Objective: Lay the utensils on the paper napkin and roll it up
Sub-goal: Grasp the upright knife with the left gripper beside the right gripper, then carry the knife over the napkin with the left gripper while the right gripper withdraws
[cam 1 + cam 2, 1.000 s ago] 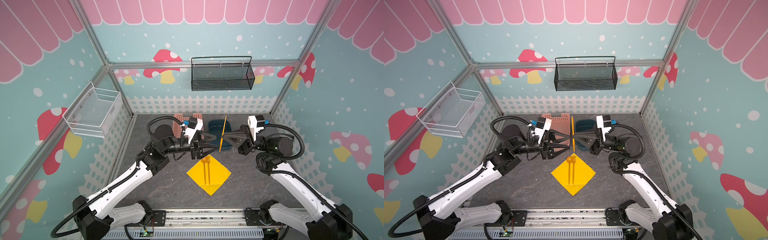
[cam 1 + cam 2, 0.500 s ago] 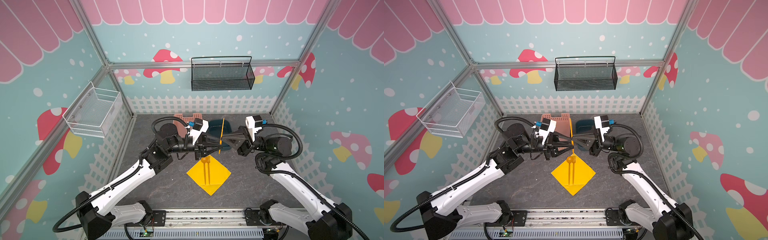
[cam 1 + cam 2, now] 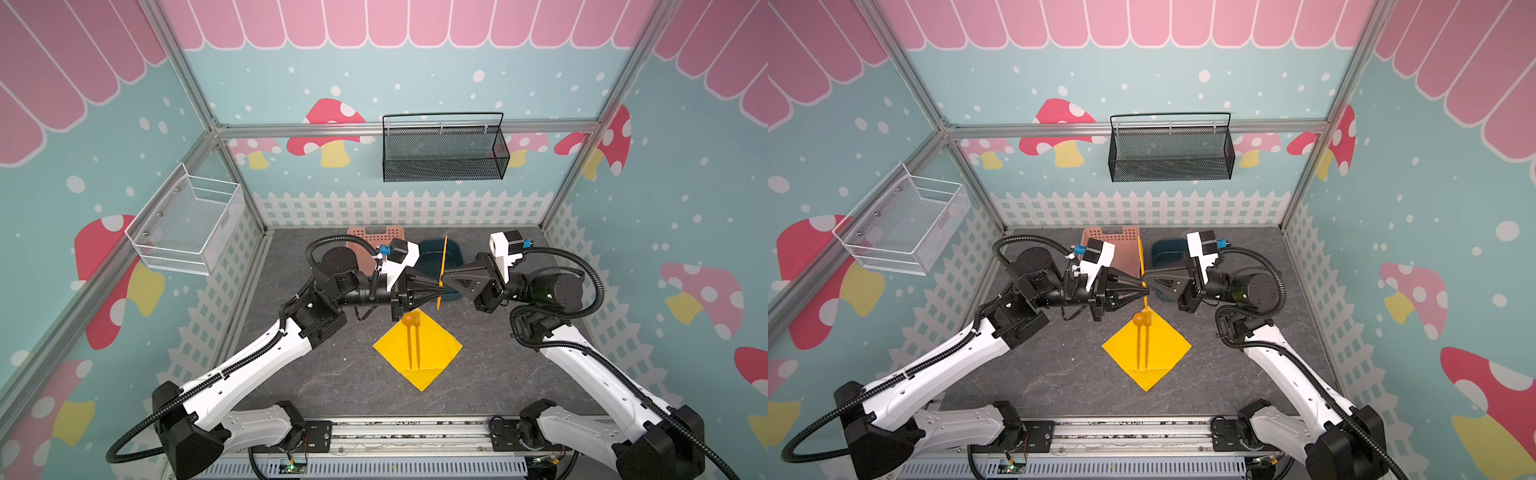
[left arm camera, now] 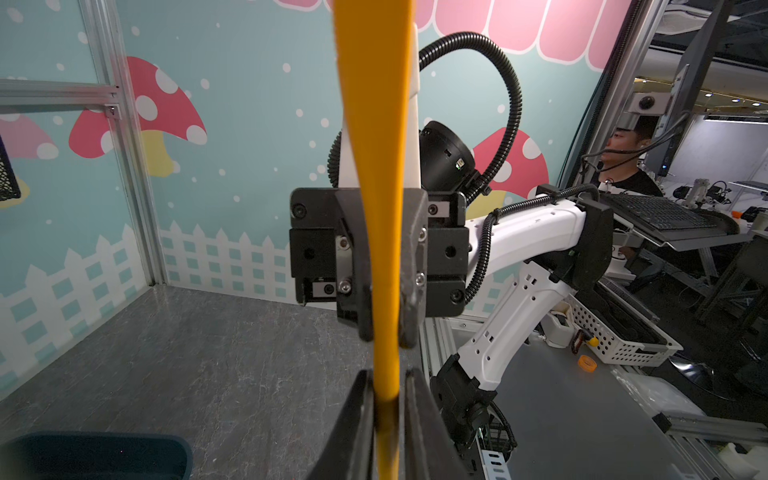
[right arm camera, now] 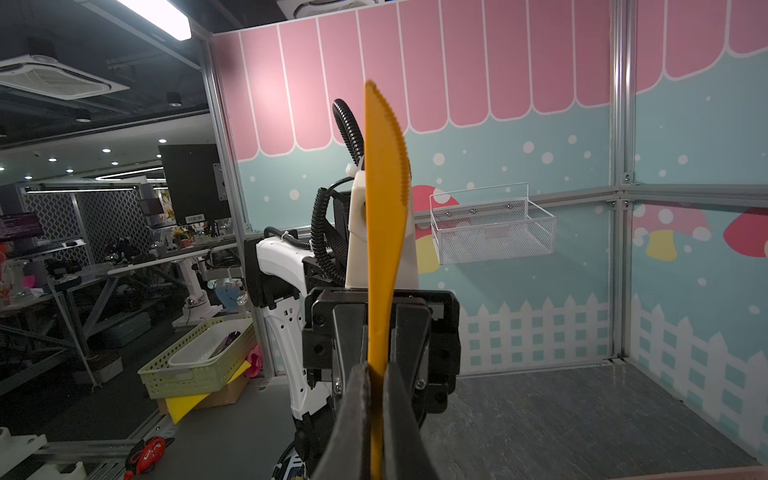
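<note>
On the counter [image 3: 332, 374] lies the napkin [image 3: 436, 353], with the spoon [image 3: 409, 320] and fork [image 3: 418, 345] side by side on it. Above its far corner, the left hand [image 3: 436, 290] and right hand [image 3: 445, 277] meet, the right pinching the upright knife [image 3: 443, 262], the left closing around it. Behind stand a pink basket [image 3: 365, 232] and a dark bin [image 3: 430, 257].

Overhead pair, two wrist close-ups.
Both top views look down over the surface [image 3: 332, 374]; wrist cameras face each other past left claw [image 4: 386, 386] and right claw [image 5: 376, 382].
</note>
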